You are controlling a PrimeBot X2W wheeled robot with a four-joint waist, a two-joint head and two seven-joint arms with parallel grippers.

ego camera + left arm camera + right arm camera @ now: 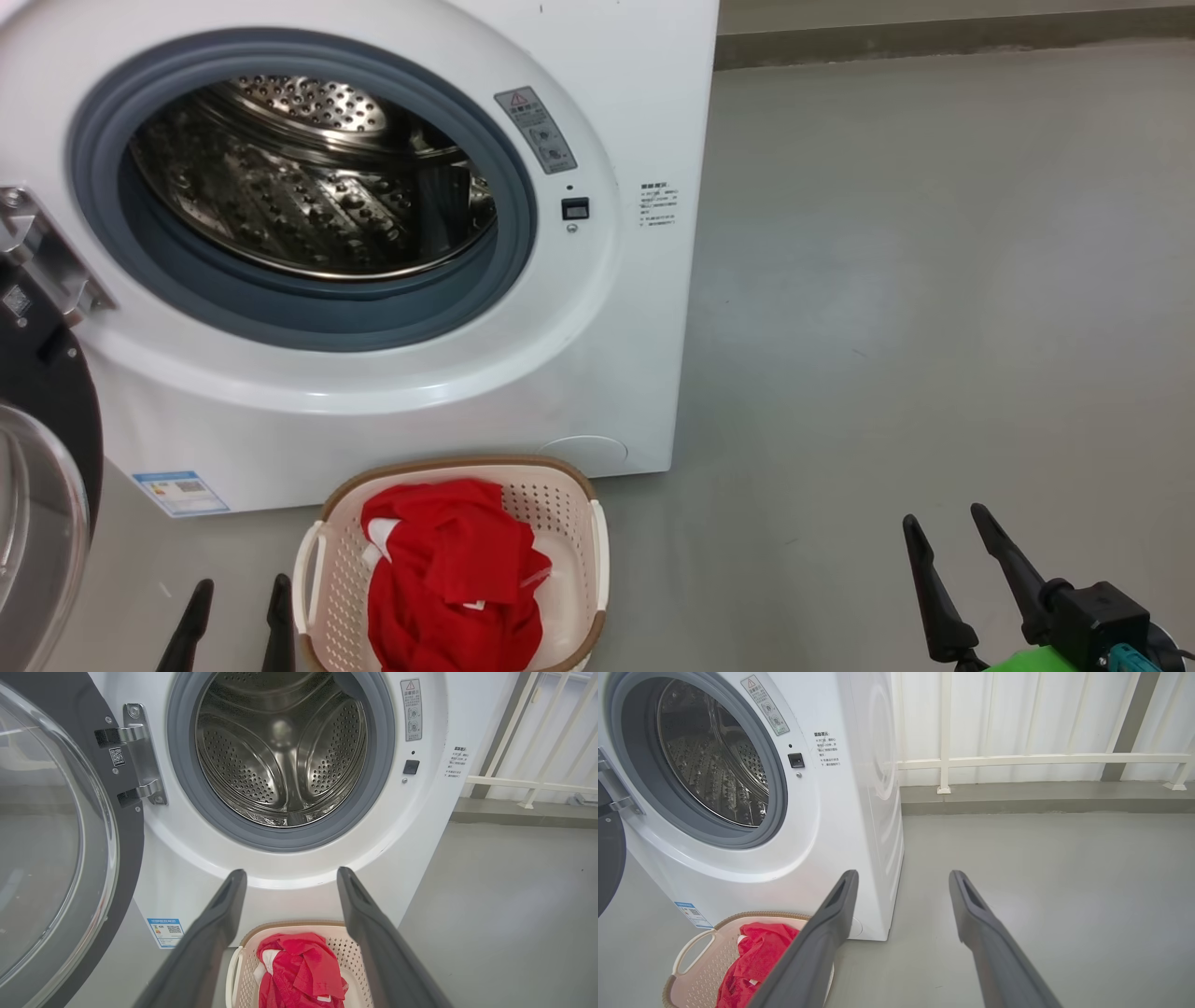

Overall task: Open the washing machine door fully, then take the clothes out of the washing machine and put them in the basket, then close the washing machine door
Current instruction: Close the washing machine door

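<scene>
Head cam looked fwd & down from above, fairly near the washing machine [607,112]: drum [308,177] upper left, basket [551,504] at bottom centre, bare floor [934,280] to the right. Left wrist cam sat low & close, facing the machine's front nearly square-on, door [46,835] along its left edge, left hand [290,872] rising from the bottom. Right wrist cam stood off to the right, looking along the right hand [903,872] at an angle across the machine's front & side toward a white railing [1041,758]. All 3 shared the drum, the basket w/ red clothes [448,569] & the blue label [180,492].
</scene>
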